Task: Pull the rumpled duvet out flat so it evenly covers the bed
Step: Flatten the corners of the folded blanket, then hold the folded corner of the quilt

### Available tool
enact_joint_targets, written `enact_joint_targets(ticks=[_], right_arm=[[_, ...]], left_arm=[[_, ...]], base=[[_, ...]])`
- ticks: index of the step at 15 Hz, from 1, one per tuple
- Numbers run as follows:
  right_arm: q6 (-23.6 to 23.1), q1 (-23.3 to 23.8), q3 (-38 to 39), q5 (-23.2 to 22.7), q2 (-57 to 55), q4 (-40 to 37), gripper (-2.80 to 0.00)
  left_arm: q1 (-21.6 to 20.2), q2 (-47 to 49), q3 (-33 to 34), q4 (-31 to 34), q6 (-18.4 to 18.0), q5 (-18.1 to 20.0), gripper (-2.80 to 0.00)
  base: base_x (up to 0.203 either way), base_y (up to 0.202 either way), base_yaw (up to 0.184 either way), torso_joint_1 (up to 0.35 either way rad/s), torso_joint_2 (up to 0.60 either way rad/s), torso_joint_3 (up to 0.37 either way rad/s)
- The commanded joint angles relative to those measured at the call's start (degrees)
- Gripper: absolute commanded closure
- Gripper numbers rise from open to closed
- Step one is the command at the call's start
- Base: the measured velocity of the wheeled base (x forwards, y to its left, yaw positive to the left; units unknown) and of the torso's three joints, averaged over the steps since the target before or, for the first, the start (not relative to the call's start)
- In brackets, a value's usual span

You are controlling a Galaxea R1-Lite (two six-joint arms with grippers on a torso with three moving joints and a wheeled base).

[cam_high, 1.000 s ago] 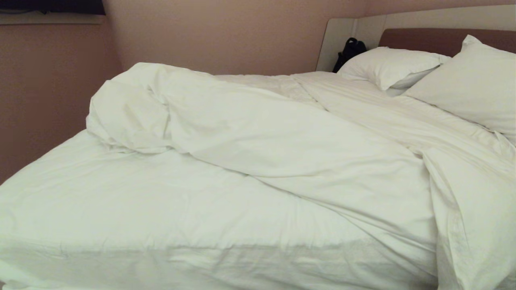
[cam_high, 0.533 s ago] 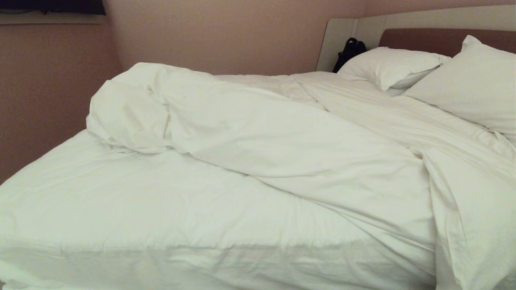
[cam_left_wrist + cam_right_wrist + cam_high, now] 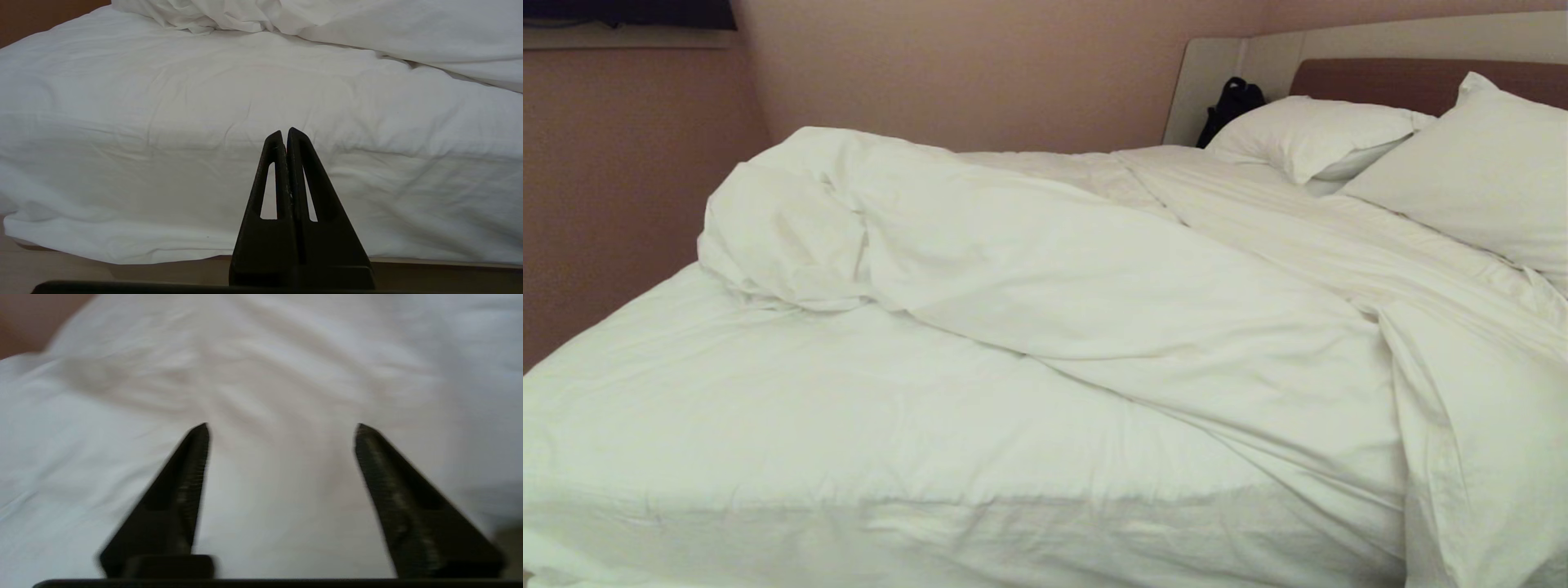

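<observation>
Duvet (image 3: 1094, 302) bunched across the bed (image 3: 768, 425), near the two pillows (image 3: 1478, 171) and a dark bag (image 3: 1232, 102) by the headboard (image 3: 1380, 77). Left gripper (image 3: 286, 134) pinched closed short of the bed's near edge. Right gripper (image 3: 282, 430) spread wide over white bedding, gripping nothing.

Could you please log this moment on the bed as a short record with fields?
duvet: bunched toward the far side, leaving the near-left sheet bare
bed: near-left mattress uncovered
pillows: two at the headboard
dark bag: far corner by the headboard
left gripper: shut, empty, facing the mattress side
right gripper: open, over white bedding, nothing between its fingers
</observation>
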State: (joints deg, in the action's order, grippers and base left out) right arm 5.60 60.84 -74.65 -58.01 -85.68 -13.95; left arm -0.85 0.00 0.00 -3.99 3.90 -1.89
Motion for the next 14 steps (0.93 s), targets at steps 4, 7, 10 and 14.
enact_joint_targets(ticks=[4, 7, 10, 14], right_arm=[[16.53, -16.77, -3.68, -5.61, 9.23, -15.6, 0.0], [24.1, -29.6, -6.68, 6.59, 10.26, -27.72, 0.0], [25.36, -40.57, -7.2, 16.85, 13.09, -39.66, 0.0], [23.58, -49.62, -5.55, 18.62, 20.48, -50.22, 0.0]], left_arm=[[-0.03, 0.09, 0.0, -0.05, 0.05, -0.04, 0.0], [-0.03, 0.07, 0.0, -0.05, 0.05, -0.04, 0.0], [-0.03, 0.01, 0.0, 0.03, 0.05, -0.04, 0.0], [-0.03, 0.0, 0.0, 0.01, 0.05, -0.04, 0.0]], base=[[0.0, 0.0, 0.0, 0.0, 0.0, 0.0], [0.0, 0.0, 0.0, 0.0, 0.0, 0.0], [0.0, 0.0, 0.0, 0.0, 0.0, 0.0], [0.0, 0.0, 0.0, 0.0, 0.0, 0.0]])
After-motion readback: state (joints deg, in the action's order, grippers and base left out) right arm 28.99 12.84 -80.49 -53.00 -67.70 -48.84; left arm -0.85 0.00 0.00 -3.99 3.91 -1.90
